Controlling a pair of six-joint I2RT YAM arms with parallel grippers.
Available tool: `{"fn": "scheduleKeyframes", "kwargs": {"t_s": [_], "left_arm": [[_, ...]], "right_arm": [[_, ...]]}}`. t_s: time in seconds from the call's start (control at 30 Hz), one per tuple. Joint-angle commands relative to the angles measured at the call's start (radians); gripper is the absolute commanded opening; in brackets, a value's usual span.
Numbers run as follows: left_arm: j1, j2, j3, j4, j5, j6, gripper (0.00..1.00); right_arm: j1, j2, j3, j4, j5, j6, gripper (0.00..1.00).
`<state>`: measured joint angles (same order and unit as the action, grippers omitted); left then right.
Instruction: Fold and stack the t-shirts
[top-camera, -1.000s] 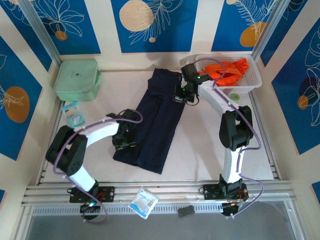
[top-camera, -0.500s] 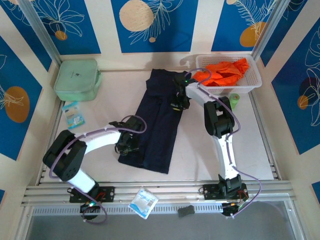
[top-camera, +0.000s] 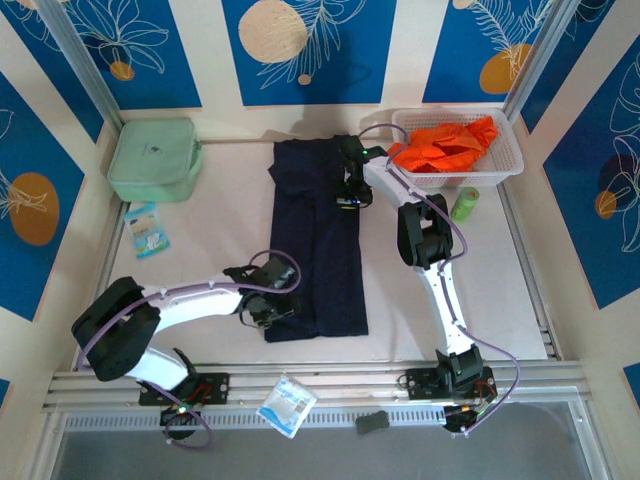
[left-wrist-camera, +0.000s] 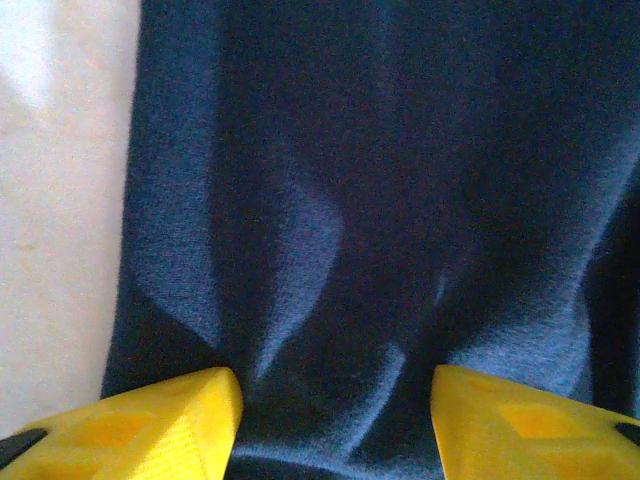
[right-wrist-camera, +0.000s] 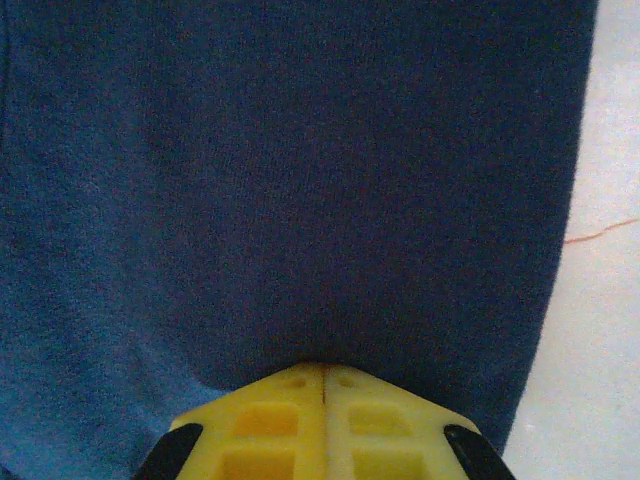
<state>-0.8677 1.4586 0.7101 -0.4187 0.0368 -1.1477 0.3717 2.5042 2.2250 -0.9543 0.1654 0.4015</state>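
Pale tabletop (top-camera: 200, 250), near side: left gripper (top-camera: 268, 308), jaws apart, rests on the near hem of the navy t-shirt (top-camera: 315, 250), which lies mid-table in a long strip.
Right gripper (top-camera: 347, 195), tips together, sits at its far end; the orange t-shirt (top-camera: 445, 148) lies in the basket (top-camera: 500, 170). Advice: catch all layers at the hem, lift level. Whether cloth is actually pinched is hidden.

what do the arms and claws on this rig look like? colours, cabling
The left arm and right arm have white links and black joint housings. A lilac cable runs along each in loose loops. The left claw and right claw have bright yellow wedge-shaped fingers with recessed pockets moulded in.
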Motion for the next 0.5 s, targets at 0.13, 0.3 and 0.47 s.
{"fn": "scheduleKeyframes", "kwargs": {"t_s": [0.13, 0.3, 0.47], "left_arm": [[-0.036, 0.005, -0.053, -0.142, 0.086, -0.072, 0.58], [-0.037, -0.036, -0.081, -0.193, 0.040, -0.071, 0.59], [-0.034, -0.028, -0.072, -0.210, -0.002, -0.055, 0.61]], "right_arm": [[-0.007, -0.042, -0.182, 0.033, 0.019, 0.008, 0.00], [-0.008, -0.104, -0.300, 0.077, 0.015, 0.045, 0.00], [-0.014, -0.126, -0.323, 0.091, 0.016, 0.053, 0.00]]}}
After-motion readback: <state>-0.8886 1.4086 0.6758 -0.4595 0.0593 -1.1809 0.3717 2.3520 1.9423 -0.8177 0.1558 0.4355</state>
